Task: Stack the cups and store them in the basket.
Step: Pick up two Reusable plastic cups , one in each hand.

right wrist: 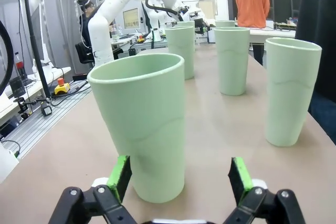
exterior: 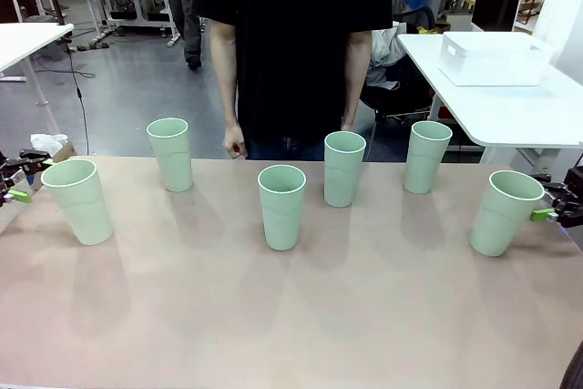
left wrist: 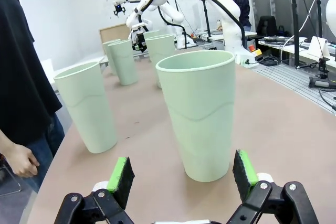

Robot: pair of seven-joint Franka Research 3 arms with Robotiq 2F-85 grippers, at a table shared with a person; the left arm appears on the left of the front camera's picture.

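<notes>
Closest to me, the left gripper (left wrist: pixel 182 174) is spread wide. Its black fingers carry green pads (left wrist: pixel 118 174) on either side of the left-end cup (left wrist: pixel 199 119), and I see a gap on both sides of that smooth matte wall. The right gripper (right wrist: pixel 181 174) is just as wide. The right-end cup (right wrist: pixel 144 124) stands off-centre between its fingers, tight beside one pad; I can't tell if they touch. Both cups are upright, tapered, thin-rimmed pale mint plastic on the flat beige surface (exterior: pixel 291 316).

I'm using the middle cup (exterior: pixel 281 207) as my marker. The left-end cup is far to its left, the right-end cup far to its right. Just behind it to the right stands the near back cup (exterior: pixel 344 168). The left back cup (exterior: pixel 171 154) is behind-left, and the right back cup (exterior: pixel 427 157) is farther right. All are upright and well apart.

Behind the middle cup stands a person in a black shirt, one hand (exterior: pixel 235 145) loosely curled. Farthest off, behind and right of it, the basket (exterior: pixel 492 59), white round-cornered plastic, sits on a white side table (exterior: pixel 510 111).
</notes>
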